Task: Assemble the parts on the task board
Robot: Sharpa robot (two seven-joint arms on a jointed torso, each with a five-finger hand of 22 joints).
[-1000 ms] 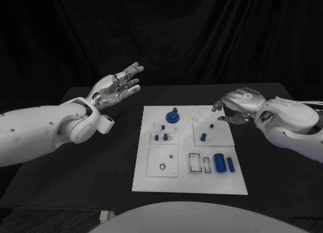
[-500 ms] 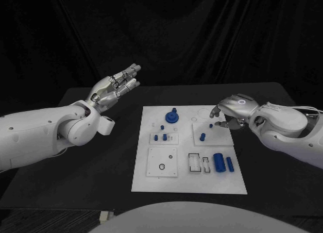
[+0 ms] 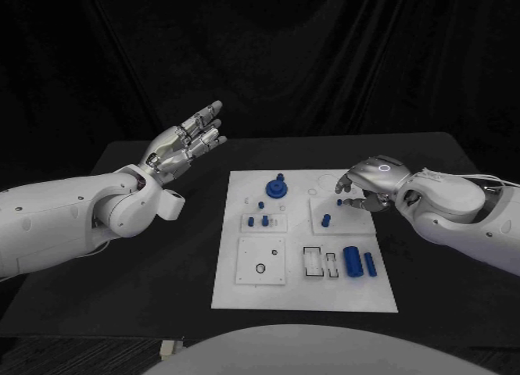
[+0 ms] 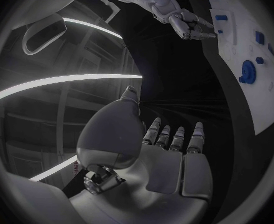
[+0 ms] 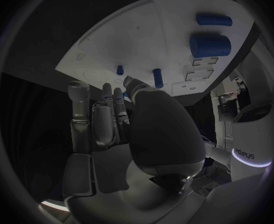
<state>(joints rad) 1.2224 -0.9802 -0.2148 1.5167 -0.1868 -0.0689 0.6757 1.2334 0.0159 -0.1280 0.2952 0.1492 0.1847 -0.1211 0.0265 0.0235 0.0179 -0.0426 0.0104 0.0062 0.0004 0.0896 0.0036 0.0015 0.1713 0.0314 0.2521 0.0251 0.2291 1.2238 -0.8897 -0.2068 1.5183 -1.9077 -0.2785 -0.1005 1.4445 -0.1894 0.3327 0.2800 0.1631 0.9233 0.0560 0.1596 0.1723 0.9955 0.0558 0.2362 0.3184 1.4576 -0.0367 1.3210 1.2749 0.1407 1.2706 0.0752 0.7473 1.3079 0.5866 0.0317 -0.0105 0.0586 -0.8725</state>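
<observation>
Beside right hand's fingers [image 3: 352,181]: blue peg [image 3: 341,202].

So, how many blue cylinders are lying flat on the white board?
2. A thick cylinder and a thinner cylinder lie side by side near the right edge of the task board, on its near half. The right hand may hide others.

I count one white task board [image 3: 305,293] before me. On it: one blue gear [image 3: 279,188], one big blue cylinder [image 3: 353,260], one slimmer cylinder [image 3: 371,265] beside it, and several small blue pegs (too tiny to number surely).
</observation>
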